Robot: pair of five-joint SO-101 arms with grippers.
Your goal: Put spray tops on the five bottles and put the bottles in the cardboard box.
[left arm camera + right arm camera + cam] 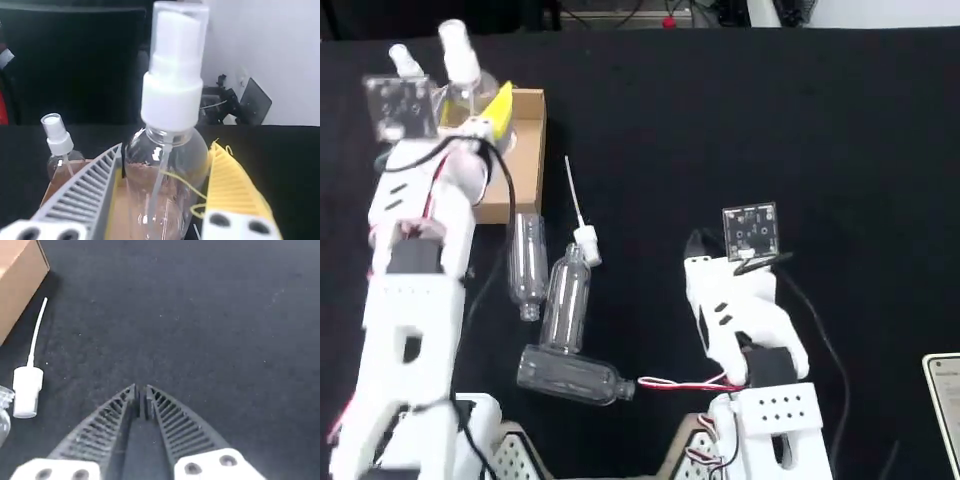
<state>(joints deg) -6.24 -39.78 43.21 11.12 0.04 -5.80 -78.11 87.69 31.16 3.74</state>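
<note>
Currently the bottle, spray top on, stands upright over the box in the upper left of the high view. It is clamped by the left gripper, with the grey finger against one side and the yellow finger against the other. Whether its base touches the box floor cannot be told. A capped bottle stands just beside it in the same box.

A black table fills the high view, and a white wall and dark gear show behind it in the left wrist view.

Below the box, at lower left centre, three open bottles lie on their sides close together. A loose spray top lies with its cap by the neck of the middle one, its tube pointing up the frame along the box's right wall.

Right of centre, well apart from these, the right gripper hangs low over bare cloth, fingers pressed together on nothing. The upper right and upper middle of the table is open cloth out to the edges.
</note>
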